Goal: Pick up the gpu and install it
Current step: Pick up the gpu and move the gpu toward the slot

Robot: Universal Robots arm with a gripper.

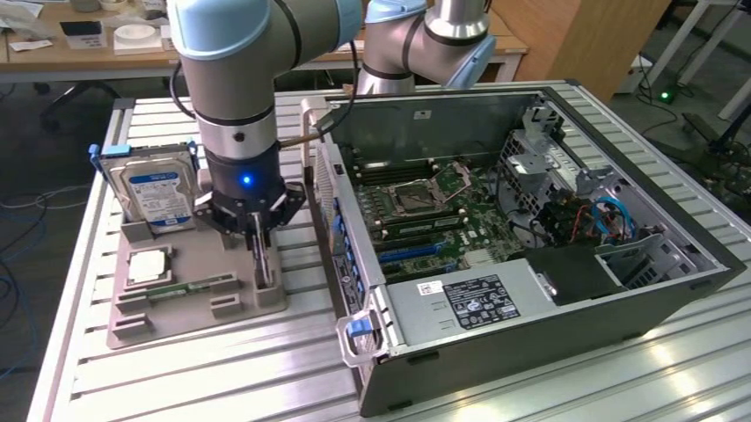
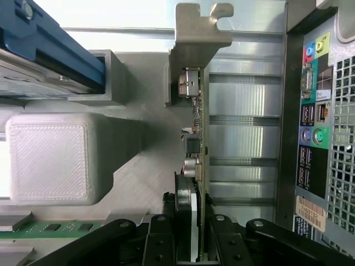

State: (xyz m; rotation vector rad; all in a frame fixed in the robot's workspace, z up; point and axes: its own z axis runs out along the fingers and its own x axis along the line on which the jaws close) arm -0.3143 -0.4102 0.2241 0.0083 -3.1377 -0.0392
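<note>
Black claw (image 1: pixel 259 237) is clamped on the top edge of the thin green gpu card (image 2: pixel 194 145), standing on edge in the grey plastic tray (image 1: pixel 176 316) beside the open computer case (image 1: pixel 493 356); looks light, stiff, fragile, so edge-only seems smart.

My ribbed metal tabletop (image 1: pixel 211 369) catches bright glare toward five o'clock in the exterior view. Beyond it, at eleven o'clock, stands a wooden desk (image 1: pixel 70 61) with white clutter, and at one o'clock a brown wooden panel (image 1: pixel 575 40). Dark floor (image 1: pixel 35 141) with loose cables (image 1: pixel 18 202) lies at nine o'clock, and a small green light (image 1: pixel 666 94) glows at two.
</note>
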